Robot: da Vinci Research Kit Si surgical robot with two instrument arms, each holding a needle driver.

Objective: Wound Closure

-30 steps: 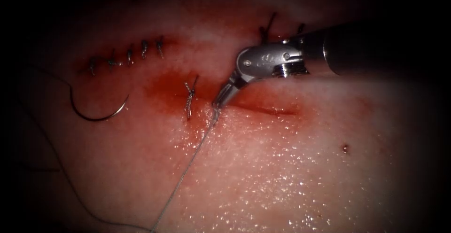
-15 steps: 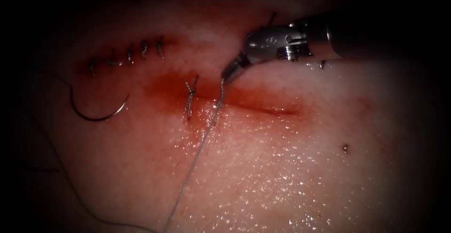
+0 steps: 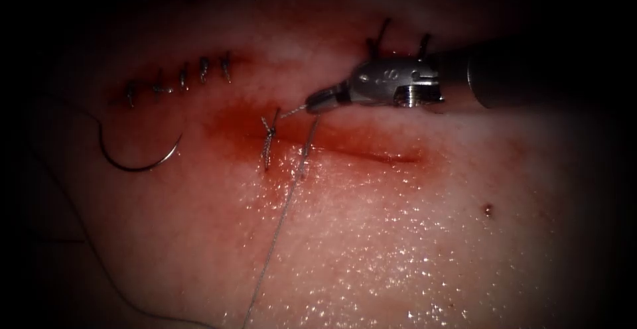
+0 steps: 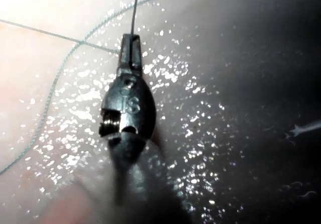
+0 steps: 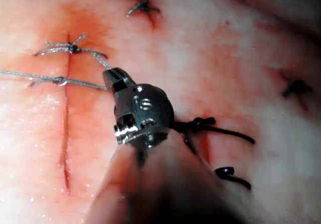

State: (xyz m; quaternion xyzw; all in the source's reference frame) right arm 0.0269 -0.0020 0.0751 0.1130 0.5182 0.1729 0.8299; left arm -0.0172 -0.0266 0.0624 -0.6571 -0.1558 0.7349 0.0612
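**Grey thread, fine and limp, is being held by both tools**

Endoscope view: the right tool (image 3: 310, 108) is reaching in above the cut (image 3: 371, 154). Its fingers (image 3: 318, 103) are clenched on a short tail of thread (image 3: 292, 111) that is running to the knotted stitch (image 3: 268, 133). A longer strand is crossing the cut and trailing down over the wet tissue (image 3: 411, 249). The needle (image 3: 136, 162) is lying free on the tissue well to the left of the cut, not in it and held by neither tool. Red fluid (image 3: 232, 127) is pooling around the stitch.

Left wrist view: the left tool (image 4: 131, 39) is keeping its fingers pinched together, and a strand is leaving their tip, so it appears to be gripping thread.

Right wrist view: the right tool (image 5: 111, 75) is gripping the tail just beside the knot.

The thread is likely handling as light, floppy and slick from the wetness. A firm bite close to the knot looks safest, since the soft tissue may tear under a hard pull.
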